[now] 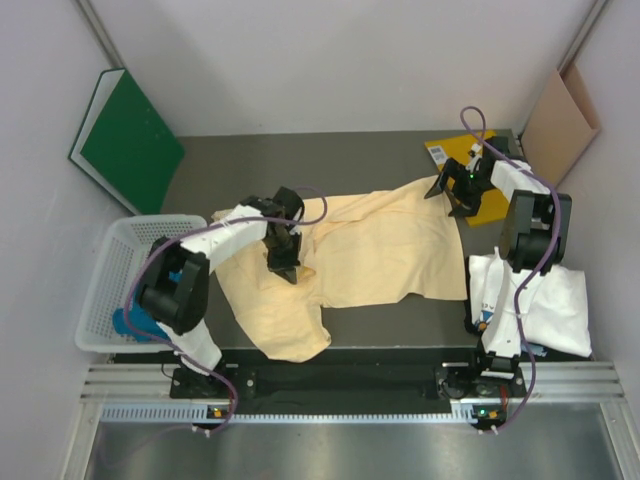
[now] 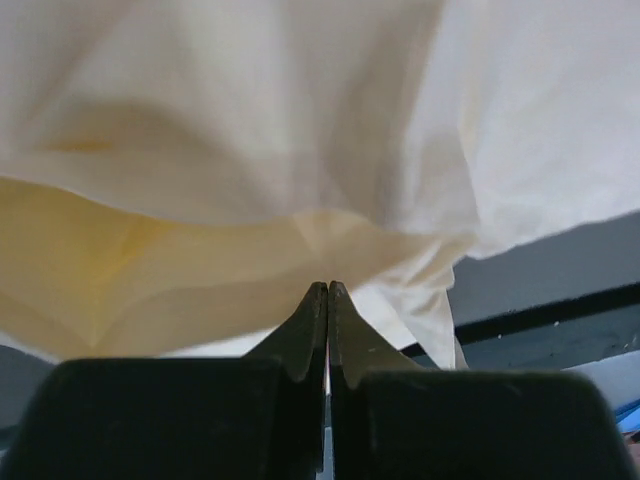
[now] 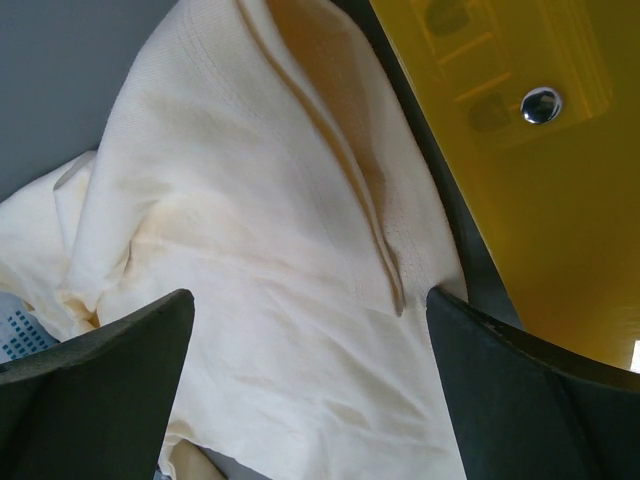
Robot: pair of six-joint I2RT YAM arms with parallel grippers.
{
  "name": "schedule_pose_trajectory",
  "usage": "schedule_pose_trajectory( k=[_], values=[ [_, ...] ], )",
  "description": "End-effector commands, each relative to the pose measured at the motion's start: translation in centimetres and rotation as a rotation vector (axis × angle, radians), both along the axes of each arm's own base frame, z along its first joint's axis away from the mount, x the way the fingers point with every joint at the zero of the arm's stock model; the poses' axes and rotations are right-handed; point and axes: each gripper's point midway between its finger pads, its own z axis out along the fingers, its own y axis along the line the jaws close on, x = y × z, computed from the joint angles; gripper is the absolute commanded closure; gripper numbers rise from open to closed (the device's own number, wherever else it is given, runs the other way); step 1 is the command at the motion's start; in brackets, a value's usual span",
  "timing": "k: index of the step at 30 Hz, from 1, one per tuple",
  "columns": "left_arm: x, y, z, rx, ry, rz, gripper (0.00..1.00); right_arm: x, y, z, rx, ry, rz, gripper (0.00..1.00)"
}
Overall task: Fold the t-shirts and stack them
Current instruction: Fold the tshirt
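We find the peach-yellow t-shirt (image 1: 370,255) spread crumpled across the middle of the table (image 1: 400,322). The left gripper (image 1: 283,265) sits on its 9 o'clock part with its fingers pressed together. Cloth touches the tips, but we cannot tell whether any is pinched. The right gripper (image 1: 455,190) stands wide apart over the shirt's 1 o'clock corner (beside the yellow folder (image 1: 447,150)), holding nothing. The white t-shirt (image 1: 545,300) lies at 4 o'clock. The teal t-shirt (image 1: 135,322) is in the basket (image 1: 105,270) at 8 o'clock.
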Motion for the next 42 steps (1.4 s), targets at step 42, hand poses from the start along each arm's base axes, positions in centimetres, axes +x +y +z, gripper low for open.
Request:
schedule_pose_trajectory(
  k=[42],
  values=[
    [-5.9, 2.6, -1.3, -0.035, 0.088, 0.028, 1.0, -1.8, 1.0, -4.3, 0.013, 0.059, 0.021, 0.0]
  ],
)
